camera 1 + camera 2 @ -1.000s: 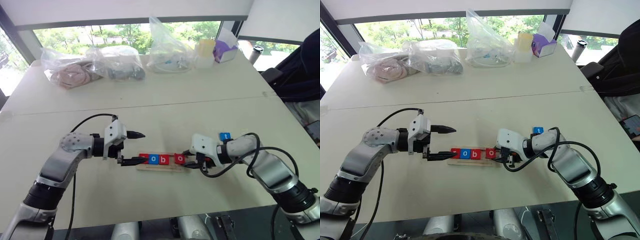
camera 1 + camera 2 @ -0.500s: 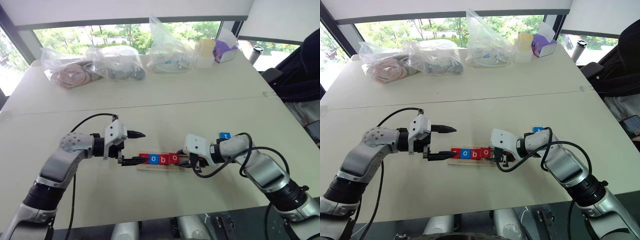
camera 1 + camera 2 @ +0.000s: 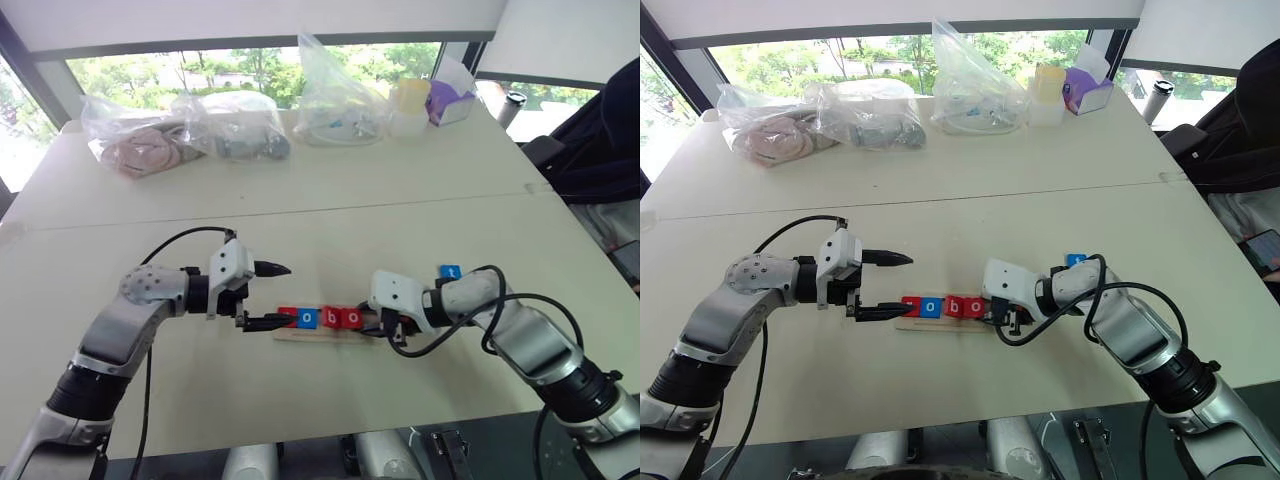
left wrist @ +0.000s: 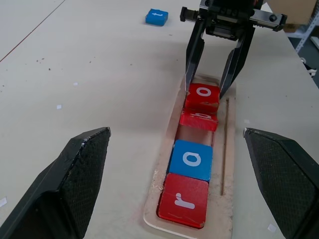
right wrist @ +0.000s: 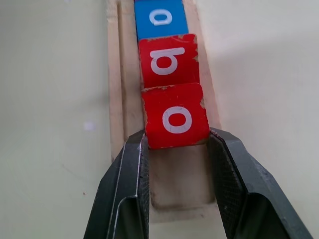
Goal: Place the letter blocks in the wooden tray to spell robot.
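Observation:
The wooden tray point(image 4: 227, 149) lies on the table in front of me. Four letter blocks lie in a row in it: a red r point(image 4: 183, 203), a blue o point(image 4: 191, 159), a red b point(image 4: 199, 118) that looks tilted, and a red o point(image 5: 175, 117). My right gripper point(image 3: 372, 325) is shut on the red o from the tray's right end, one finger on each side. At the tray's left end my left gripper point(image 3: 280, 295) is open wide and holds nothing. A blue t block point(image 3: 450, 271) lies loose on the table behind my right arm.
Several plastic bags point(image 3: 240, 125) line the far side of the table. With them are a yellow-lidded container point(image 3: 410, 105) and a purple box point(image 3: 450, 100). A dark chair point(image 3: 600, 140) stands beyond the table's right edge. Bare tabletop point(image 3: 330, 230) stretches behind the tray.
My right gripper has slid the red o leftwards along the tray until it meets the red b. The left gripper has stayed where it was.

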